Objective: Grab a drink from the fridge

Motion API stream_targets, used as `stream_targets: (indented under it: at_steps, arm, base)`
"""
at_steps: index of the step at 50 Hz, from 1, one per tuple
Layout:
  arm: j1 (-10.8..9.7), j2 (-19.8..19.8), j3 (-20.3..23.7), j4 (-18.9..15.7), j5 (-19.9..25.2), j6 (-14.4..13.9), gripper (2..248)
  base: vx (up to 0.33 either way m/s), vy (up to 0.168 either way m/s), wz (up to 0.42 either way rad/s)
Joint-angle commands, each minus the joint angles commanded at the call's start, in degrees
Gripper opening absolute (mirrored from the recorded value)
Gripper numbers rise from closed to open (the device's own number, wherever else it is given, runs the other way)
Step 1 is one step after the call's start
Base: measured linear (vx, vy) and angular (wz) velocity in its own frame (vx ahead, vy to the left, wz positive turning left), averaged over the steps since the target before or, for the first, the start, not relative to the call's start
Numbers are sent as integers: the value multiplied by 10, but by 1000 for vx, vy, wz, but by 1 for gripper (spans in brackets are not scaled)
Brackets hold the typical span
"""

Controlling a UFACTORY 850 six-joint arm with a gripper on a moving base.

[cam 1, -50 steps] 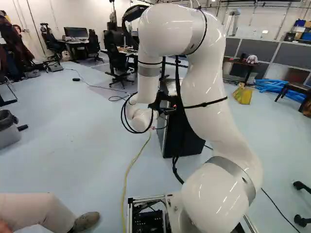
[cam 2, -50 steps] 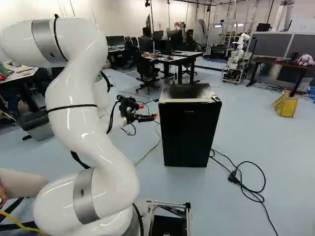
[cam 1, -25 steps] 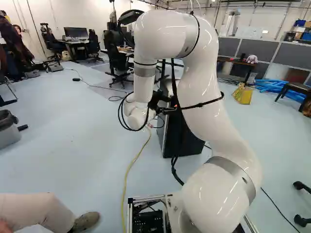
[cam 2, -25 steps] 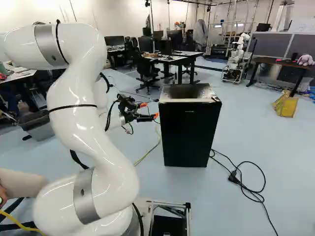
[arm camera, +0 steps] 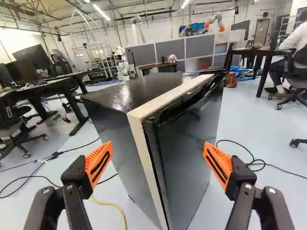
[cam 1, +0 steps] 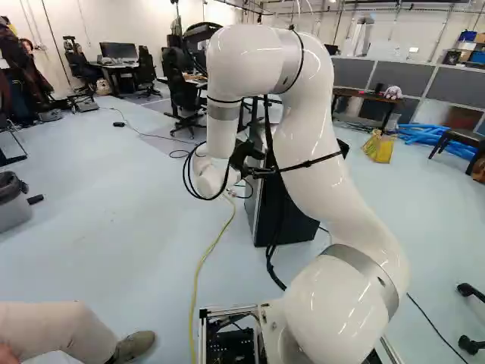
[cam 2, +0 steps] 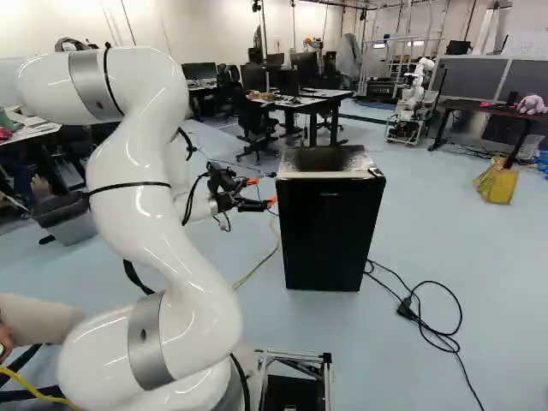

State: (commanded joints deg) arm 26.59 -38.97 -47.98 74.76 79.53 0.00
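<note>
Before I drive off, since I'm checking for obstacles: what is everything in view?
Fridge: one, black, pale edging, ahead of the gripper
Plugged cord: one, black, on floor, right of fridge
Cable: one, yellow, centre of left base view
Bin: one, grey, left edge of left base view
Bag: one, yellow, right side
Tubes: several, blue, beyond bag
Plush toy: one, pinkish, on dark table
Desks: several, dark-legged, background
Chairs: several, black, by desks
Monitors: several, black, on desks
Another robot: one, white, beyond fridge
Person's leg: one, beige-trousered, lower left
Arm: one, white, foreground
Gripper: one, black, orange pads, open, near fridge
</note>
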Motion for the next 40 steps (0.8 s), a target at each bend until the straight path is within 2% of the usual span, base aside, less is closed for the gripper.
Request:
stream_targets:
  at_steps: [22, 40]
  arm:
    - [-5, -11, -21, 7, -7, 0, 247]
    - [-7, -15, -28, 21, -37, 0, 247]
  base:
    - [0, 0, 0]
    - [0, 0, 0]
